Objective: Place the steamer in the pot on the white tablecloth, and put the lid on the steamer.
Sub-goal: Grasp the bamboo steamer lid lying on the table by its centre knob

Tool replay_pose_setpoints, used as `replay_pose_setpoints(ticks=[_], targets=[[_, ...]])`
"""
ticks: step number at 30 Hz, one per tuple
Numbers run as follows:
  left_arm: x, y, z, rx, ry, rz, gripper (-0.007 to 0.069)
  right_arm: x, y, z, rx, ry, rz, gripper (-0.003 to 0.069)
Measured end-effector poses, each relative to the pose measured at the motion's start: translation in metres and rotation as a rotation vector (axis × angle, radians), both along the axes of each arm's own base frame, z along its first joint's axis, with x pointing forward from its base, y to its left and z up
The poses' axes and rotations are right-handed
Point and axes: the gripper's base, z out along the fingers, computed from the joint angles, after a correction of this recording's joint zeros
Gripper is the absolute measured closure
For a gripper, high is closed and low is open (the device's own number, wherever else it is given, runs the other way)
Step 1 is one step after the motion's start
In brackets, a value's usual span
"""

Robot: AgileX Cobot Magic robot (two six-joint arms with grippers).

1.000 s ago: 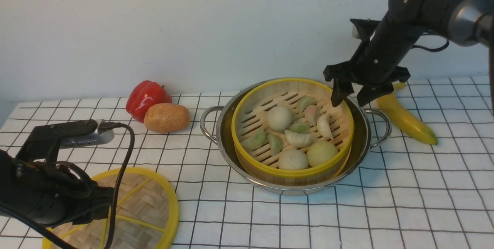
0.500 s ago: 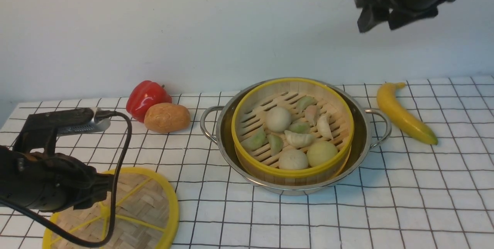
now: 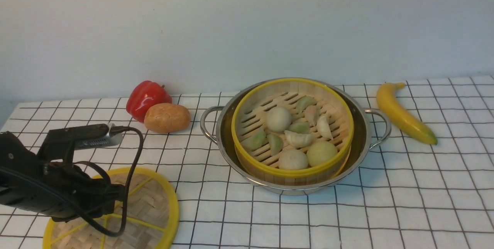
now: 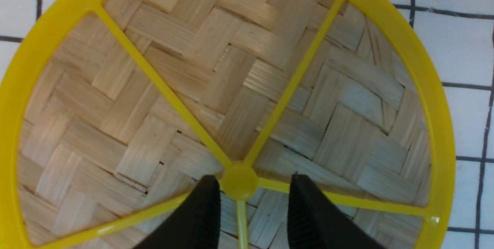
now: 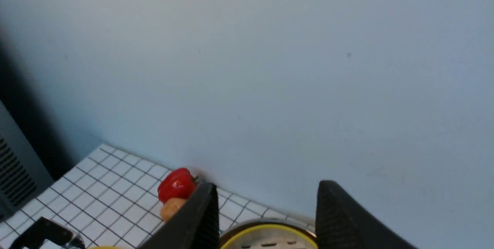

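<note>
Soft, even, fairly bright indoor light. The pot (image 3: pixel 224 133) shows mild glare on its steel wall; shadows are faint. Right wrist view looks slightly soft, dark at its left edge.

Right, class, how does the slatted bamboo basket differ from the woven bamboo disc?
The slatted bamboo basket is deep; the woven bamboo disc is flat, spoked. The basket sits in the steel pot, holding dumplings; the disc lies on the white cloth. Both are round with yellow rims.

White tablecloth (image 3: pixel 386 202): pot (image 3: pixel 361 137), lid (image 3: pixel 150 199), pepper (image 3: pixel 148 96), potato (image 3: pixel 166 117), banana (image 3: pixel 403 114)
</note>
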Motion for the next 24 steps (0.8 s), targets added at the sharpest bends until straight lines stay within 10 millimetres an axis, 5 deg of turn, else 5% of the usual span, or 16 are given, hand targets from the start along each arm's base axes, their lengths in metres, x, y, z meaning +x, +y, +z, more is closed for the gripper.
replay_pose_setpoints(ticks=[5,10,14,18,24], targets=[[0.003,0.001,-0.007,0.010,0.005,0.000,0.0382,-0.070,-0.017,0.019,0.033,-0.151,0.003,0.0330],[0.006,0.002,-0.014,0.017,0.017,-0.001,0.0382,-0.118,-0.029,0.026,0.057,-0.248,0.003,0.0332],[0.008,0.002,-0.017,0.021,0.020,-0.001,0.0390,-0.132,-0.032,0.027,0.064,-0.277,0.002,0.0332],[0.011,0.003,-0.014,0.038,0.023,-0.021,0.0494,-0.134,-0.034,0.027,0.056,-0.283,-0.013,0.0332],[0.027,0.010,0.013,0.125,0.068,-0.094,0.0509,-0.131,-0.038,0.026,0.026,-0.288,-0.063,0.0333]])
